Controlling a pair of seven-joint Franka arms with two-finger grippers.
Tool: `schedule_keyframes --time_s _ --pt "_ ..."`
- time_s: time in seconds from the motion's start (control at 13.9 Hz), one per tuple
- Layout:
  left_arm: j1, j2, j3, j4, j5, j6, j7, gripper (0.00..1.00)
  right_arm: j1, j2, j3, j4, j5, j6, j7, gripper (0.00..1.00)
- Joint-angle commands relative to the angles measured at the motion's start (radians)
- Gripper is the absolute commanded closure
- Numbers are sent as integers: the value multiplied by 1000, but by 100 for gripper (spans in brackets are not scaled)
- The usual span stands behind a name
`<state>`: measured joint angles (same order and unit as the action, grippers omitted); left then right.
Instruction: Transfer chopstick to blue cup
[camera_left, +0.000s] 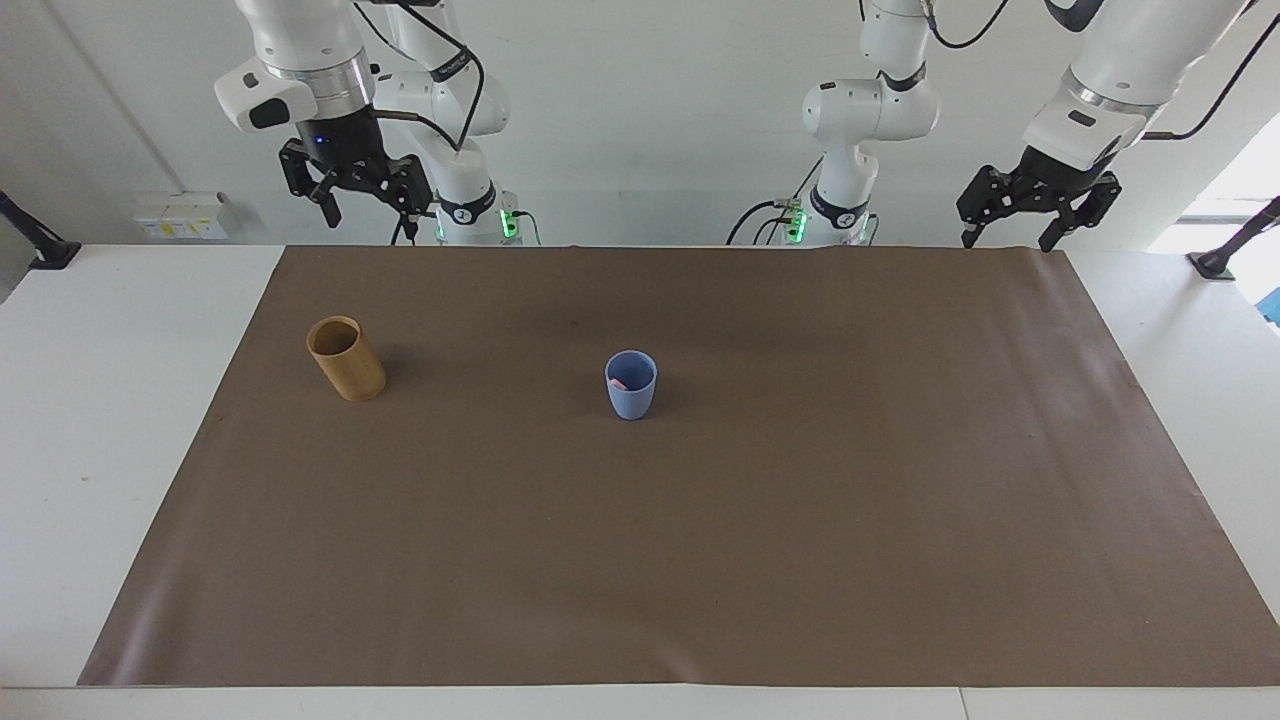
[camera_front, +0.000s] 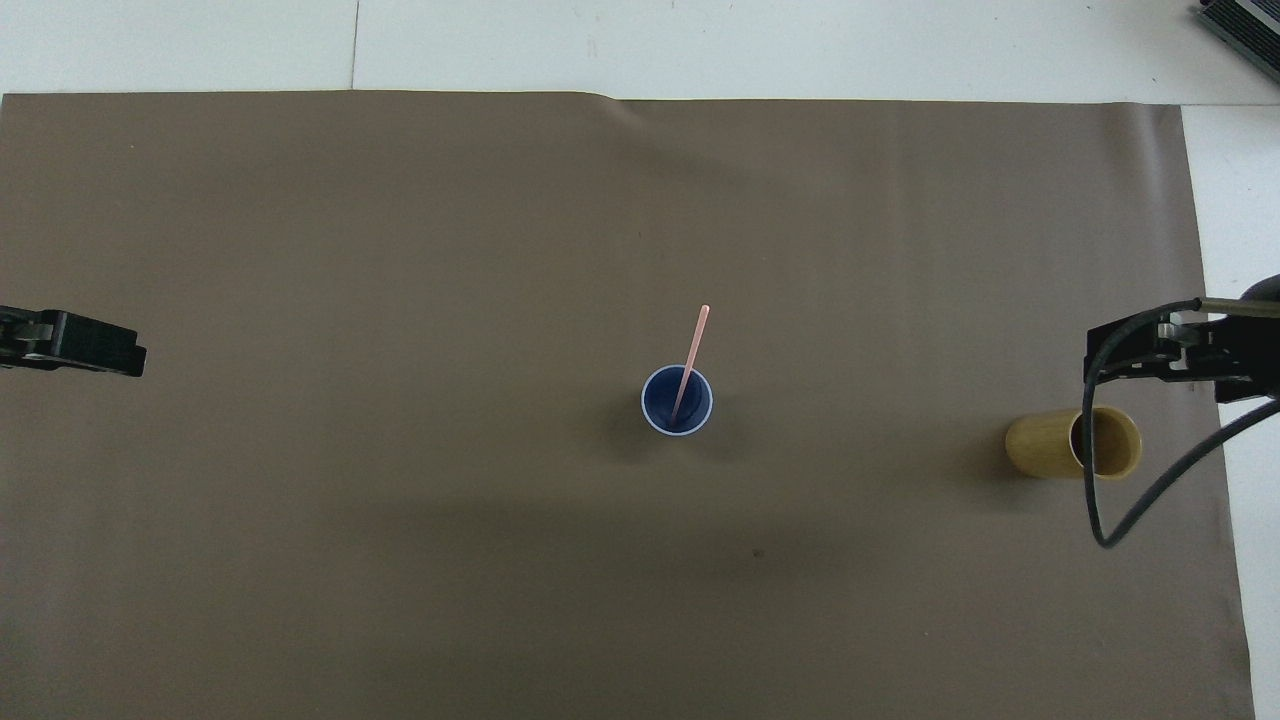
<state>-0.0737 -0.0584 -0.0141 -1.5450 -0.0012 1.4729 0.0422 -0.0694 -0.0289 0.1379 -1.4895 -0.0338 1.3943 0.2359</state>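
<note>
The blue cup (camera_left: 631, 392) stands upright near the middle of the brown mat; it also shows in the overhead view (camera_front: 677, 428). A pale pink chopstick (camera_front: 692, 352) stands in it and leans away from the robots; in the facing view only its pink end (camera_left: 619, 383) shows inside the rim. My right gripper (camera_left: 368, 207) is open and empty, raised high, toward the right arm's end; it also shows in the overhead view (camera_front: 1150, 345). My left gripper (camera_left: 1008, 234) is open and empty, and waits raised at the left arm's end, seen also in the overhead view (camera_front: 95, 345).
A tan cylindrical cup (camera_left: 346, 358) stands toward the right arm's end of the brown mat (camera_left: 700, 550), empty as far as I can see; it also shows in the overhead view (camera_front: 1070, 446). A black cable (camera_front: 1100, 500) hangs from the right arm over that cup.
</note>
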Motion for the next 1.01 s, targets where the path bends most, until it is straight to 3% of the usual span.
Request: schedule_keyframes --time_s 0.0,0.94 --pt "12 -12 -4 2 -14 -20 7 0 10 52 -17 83 18 -31 -12 0" --pt "12 -12 -4 2 -14 -20 7 0 10 10 -17 6 29 75 -69 0"
